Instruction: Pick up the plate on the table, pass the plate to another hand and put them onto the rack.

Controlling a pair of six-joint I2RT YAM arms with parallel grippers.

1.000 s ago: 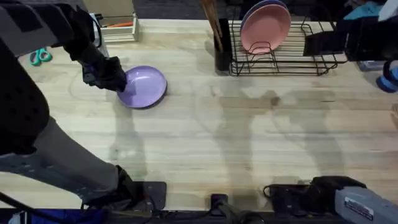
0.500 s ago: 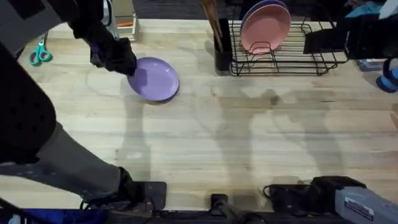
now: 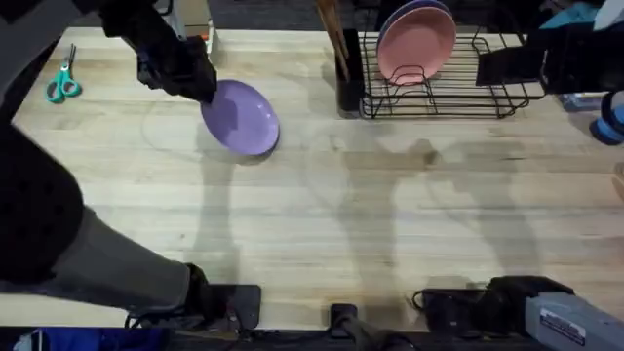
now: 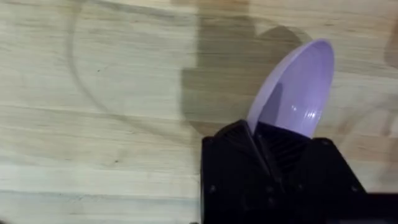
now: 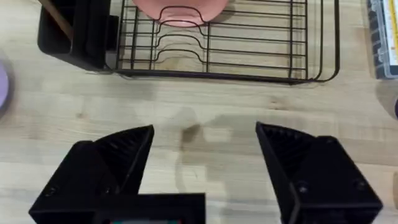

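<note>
- Lavender plate [image 3: 241,118]: far left, tilted above the surface [image 3: 390,224], rim clamped in the left tool [image 3: 200,86].
- Right tool [image 5: 205,140]: fingers spread wide, holding nothing, facing the rack.
- Black wire rack [image 3: 444,83]: far right of centre; a salmon-pink plate [image 3: 416,44] stands upright in its slots.
- Scissors [image 3: 61,83]: far left.

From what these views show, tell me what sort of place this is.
Probably a robot test bench staged as a kitchen counter: a butcher-block table, a wire dish rack holding a pink plate, and scissors at the edge, while the left pincer grips a purple plate.
</note>
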